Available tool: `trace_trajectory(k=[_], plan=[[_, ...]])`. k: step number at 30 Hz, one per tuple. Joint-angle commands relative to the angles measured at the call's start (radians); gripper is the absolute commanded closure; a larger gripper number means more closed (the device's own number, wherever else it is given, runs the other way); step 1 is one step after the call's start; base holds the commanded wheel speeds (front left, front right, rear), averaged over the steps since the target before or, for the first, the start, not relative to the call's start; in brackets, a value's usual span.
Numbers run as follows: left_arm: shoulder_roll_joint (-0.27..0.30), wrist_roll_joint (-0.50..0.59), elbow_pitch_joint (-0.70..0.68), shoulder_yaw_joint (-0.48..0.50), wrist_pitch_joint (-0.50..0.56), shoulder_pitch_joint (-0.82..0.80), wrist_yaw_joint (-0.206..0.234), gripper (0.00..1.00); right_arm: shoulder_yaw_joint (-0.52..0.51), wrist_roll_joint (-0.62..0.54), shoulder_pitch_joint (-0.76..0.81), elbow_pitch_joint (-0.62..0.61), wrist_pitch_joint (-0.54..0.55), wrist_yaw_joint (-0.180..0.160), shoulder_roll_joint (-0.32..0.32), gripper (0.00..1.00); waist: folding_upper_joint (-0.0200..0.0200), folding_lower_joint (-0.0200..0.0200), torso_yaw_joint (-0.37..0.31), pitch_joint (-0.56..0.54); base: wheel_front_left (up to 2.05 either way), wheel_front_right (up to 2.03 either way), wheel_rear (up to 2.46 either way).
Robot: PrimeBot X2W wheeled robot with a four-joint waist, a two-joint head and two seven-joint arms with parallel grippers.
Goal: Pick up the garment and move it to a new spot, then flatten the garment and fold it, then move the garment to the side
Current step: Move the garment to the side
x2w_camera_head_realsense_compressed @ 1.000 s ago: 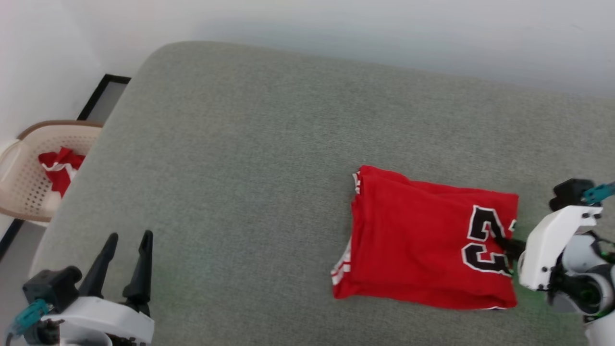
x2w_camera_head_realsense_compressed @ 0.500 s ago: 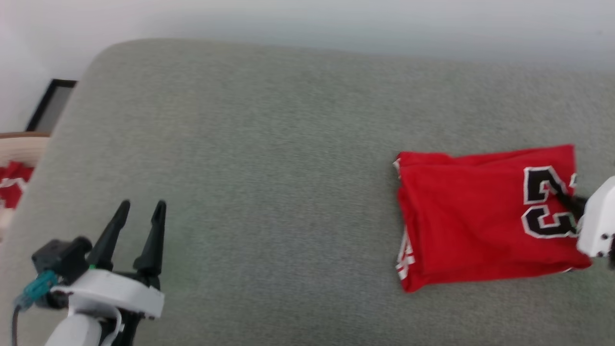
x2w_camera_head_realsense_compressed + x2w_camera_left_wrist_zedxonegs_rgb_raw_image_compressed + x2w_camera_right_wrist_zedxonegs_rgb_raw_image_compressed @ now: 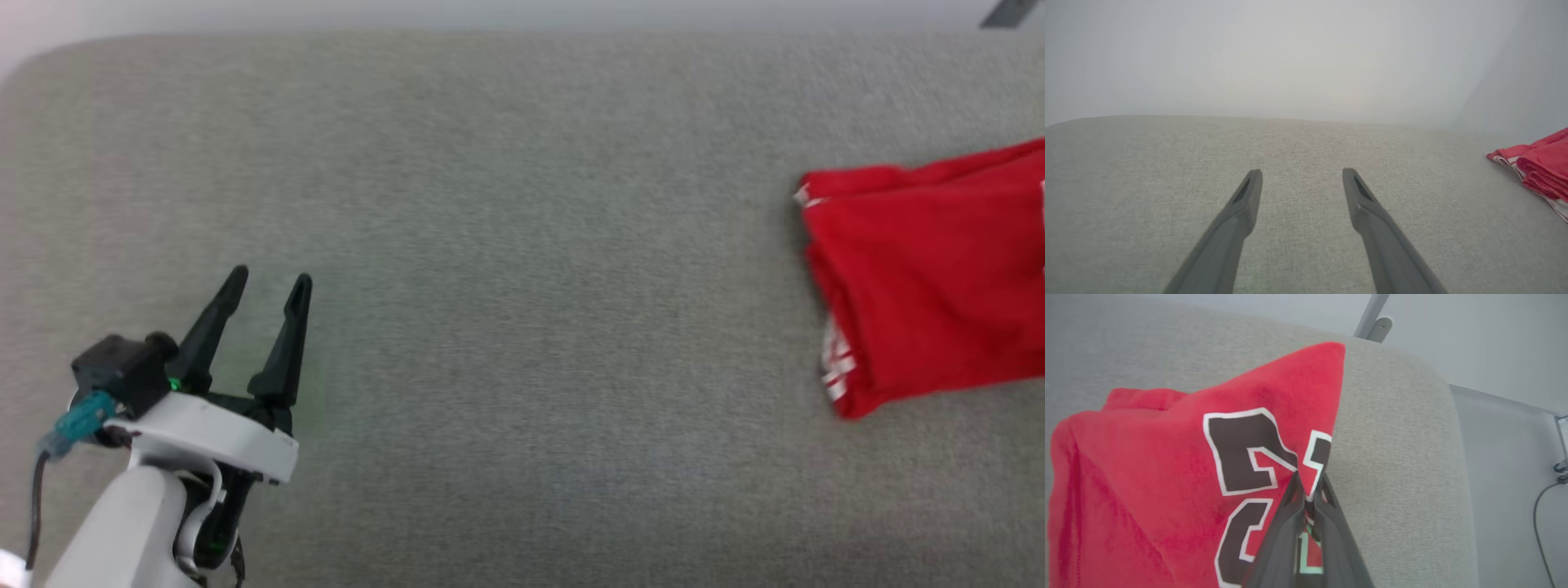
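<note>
- The right gripper (image 3: 1310, 478) is clamped shut on the garment (image 3: 1147, 465), pinching its right-hand edge right at the black number.
- The garment (image 3: 922, 278) lies folded at the far right of the grey cushion (image 3: 522, 245), its striped trim facing left.
- The left gripper (image 3: 269, 275) hangs over the near left of the cushion with its fingers spread, holding nothing, well apart from the garment.
- First risk: it's a narrow pinch on one edge. It may have caught only some of the folded layers, so a pull could peel them off the stack and open the fold.
- Second risk: the cushion's weave looks grippy. Dragging rather than lifting would likely bunch the lower layers and skew the neat rectangle.
- Third risk: the right wrist view shows the cushion's rounded right end (image 3: 1412, 457) just beside the pinch. Carry much further right and part of the garment could slump over the edge toward the floor (image 3: 1502, 477).
- With the left gripper so far off, nothing is there to steady the loose left side if the cloth sags.
</note>
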Motion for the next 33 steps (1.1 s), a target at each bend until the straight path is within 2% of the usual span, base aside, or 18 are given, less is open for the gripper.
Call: trace_trajectory(k=[1,12,18,27,33], plan=[[0.009,-0.008,-0.008,-0.011,-0.003,-0.022,-0.004,0.0,0.01,-0.015,-0.03,0.016,-0.028,-0.002,-0.035,1.0,-0.0001,0.0,-0.05,0.05,0.0,0.0,0.0],[0.04,-0.017,-0.039,-0.062,-0.004,-0.086,-0.004,0.0,0.025,-0.139,-0.116,0.083,-0.173,-0.002,-0.159,1.0,-0.0001,0.0,-0.102,0.125,0.0,0.0,0.0],[0.065,-0.028,-0.059,-0.091,-0.003,-0.116,-0.003,0.0,0.048,-0.222,-0.155,0.115,-0.275,-0.002,-0.199,1.0,-0.0001,0.0,-0.126,0.167,0.0,0.0,0.0],[0.101,-0.045,-0.078,-0.148,-0.003,-0.17,-0.003,0.0,0.03,-0.362,-0.198,0.181,-0.367,-0.002,-0.208,1.0,-0.0001,0.0,-0.153,0.227,0.0,0.0,0.0],[0.12,-0.052,-0.081,-0.167,-0.004,-0.191,-0.003,0.0,0.002,-0.396,-0.215,0.235,-0.389,-0.002,-0.189,1.0,-0.0001,0.0,-0.156,0.249,0.0,0.0,0.0]])
